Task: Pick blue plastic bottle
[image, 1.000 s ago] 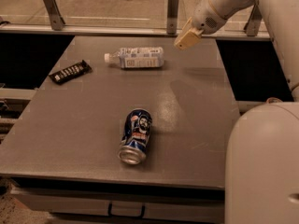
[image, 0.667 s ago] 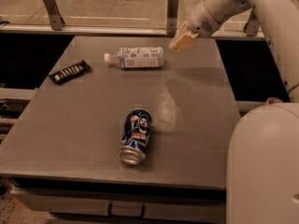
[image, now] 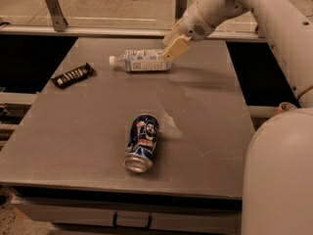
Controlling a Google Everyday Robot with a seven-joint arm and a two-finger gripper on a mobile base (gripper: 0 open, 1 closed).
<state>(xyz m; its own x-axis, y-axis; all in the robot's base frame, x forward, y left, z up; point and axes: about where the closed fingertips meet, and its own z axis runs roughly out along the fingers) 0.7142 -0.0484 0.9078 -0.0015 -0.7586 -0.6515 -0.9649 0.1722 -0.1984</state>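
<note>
The blue plastic bottle (image: 141, 60) lies on its side at the far middle of the grey table (image: 98, 131), white cap pointing left, pale blue-white label showing. My gripper (image: 172, 47) hangs from the white arm coming in from the upper right. Its tan fingertips (image: 175, 48) are just above the bottle's right end, the base end. I cannot tell whether they touch it.
A dark blue drink can (image: 142, 142) with a printed face lies on its side near the table's front middle. A flat black snack bar wrapper (image: 73, 75) lies at the left. My white base (image: 276, 180) fills the lower right. A rail runs behind the table.
My gripper has moved left, from beyond the bottle's right side to just over its base end. The bottle, can and wrapper have not moved.
</note>
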